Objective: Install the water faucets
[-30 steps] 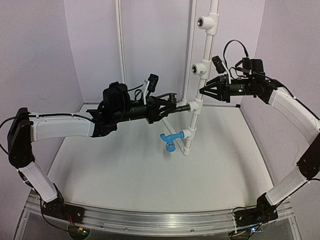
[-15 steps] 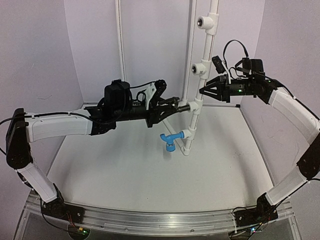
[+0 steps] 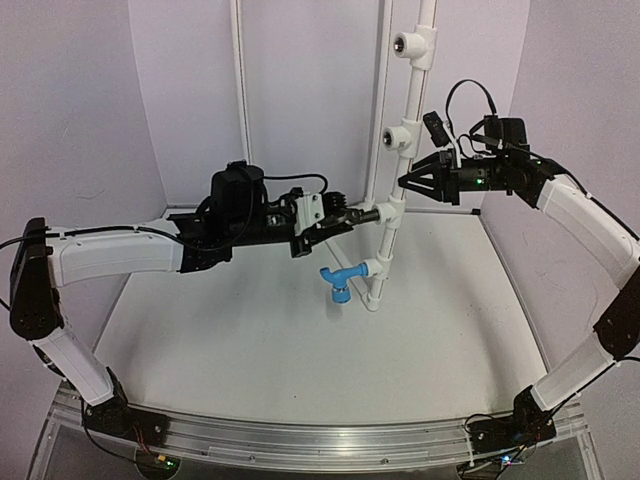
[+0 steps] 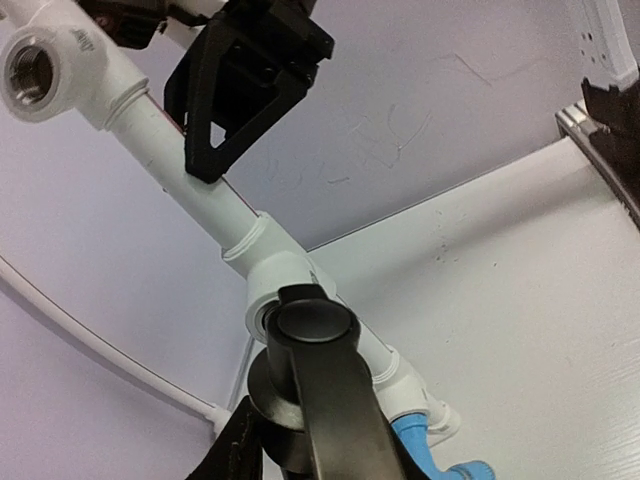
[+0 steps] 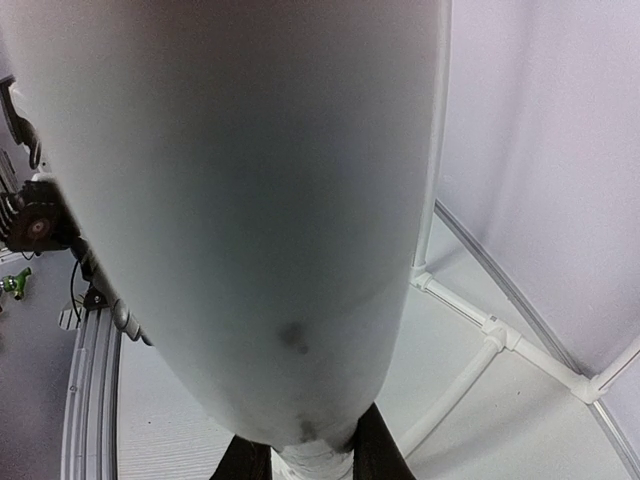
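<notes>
1. Pipe (image 3: 413, 95) is being clamped by the right gripper (image 3: 408, 182), right of centre, probably to steady it.
2. Left gripper (image 3: 335, 220) is pinching the black faucet (image 4: 318, 395), turning it to screw it into the middle socket (image 3: 388, 212).
3. Blue faucet (image 3: 338, 277) is sitting in the lowest socket (image 3: 375, 268); the upper sockets (image 3: 401, 43) are holding nothing.

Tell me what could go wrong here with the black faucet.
The left gripper presses the black faucet against the tee fitting. If it is slightly off-axis, it could cross-thread or jam. The right gripper clamps the pipe just above, and hard pushing may flex it. The blue faucet sits close below and could get bumped.
</notes>
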`<state>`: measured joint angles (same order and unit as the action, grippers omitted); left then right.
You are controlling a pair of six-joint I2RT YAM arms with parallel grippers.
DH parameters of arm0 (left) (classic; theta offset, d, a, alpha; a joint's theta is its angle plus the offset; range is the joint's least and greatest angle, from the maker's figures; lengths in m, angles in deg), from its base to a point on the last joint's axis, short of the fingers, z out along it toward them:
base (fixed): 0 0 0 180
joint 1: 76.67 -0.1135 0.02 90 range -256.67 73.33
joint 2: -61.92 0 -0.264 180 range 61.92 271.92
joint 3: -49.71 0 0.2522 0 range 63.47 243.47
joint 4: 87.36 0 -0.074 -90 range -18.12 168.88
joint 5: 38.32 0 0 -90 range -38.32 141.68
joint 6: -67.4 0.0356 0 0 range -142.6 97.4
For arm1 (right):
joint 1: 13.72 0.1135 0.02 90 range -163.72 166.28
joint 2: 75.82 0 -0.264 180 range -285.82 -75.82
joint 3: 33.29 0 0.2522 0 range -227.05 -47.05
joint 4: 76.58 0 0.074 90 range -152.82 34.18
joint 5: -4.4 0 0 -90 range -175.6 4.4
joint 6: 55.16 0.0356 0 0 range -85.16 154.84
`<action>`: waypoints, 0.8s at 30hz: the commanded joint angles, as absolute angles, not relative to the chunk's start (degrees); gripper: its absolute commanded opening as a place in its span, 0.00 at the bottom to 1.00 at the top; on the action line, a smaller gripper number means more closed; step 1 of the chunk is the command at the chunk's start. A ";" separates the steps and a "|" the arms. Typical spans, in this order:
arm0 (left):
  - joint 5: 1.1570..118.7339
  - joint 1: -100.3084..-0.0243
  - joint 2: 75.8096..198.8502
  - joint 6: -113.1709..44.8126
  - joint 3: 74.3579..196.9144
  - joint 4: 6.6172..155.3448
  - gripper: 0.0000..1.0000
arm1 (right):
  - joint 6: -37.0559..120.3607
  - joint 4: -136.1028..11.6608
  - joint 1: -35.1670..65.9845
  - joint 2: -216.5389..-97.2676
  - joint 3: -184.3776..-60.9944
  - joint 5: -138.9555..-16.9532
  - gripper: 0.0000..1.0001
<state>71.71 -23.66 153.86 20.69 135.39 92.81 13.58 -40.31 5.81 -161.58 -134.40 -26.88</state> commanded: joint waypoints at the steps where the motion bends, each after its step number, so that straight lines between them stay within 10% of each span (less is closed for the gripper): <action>1: 66.29 -22.08 154.10 39.28 133.94 91.65 0.00 | 18.21 -37.99 7.86 -162.39 -135.58 -26.06 0.00; 24: 56.39 -21.39 154.37 74.50 134.78 88.49 0.05 | 16.82 -35.78 7.85 -163.19 -136.43 -27.00 0.00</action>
<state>61.84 -20.66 153.58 71.67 133.59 92.58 13.47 -39.90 5.87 -161.64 -134.82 -28.29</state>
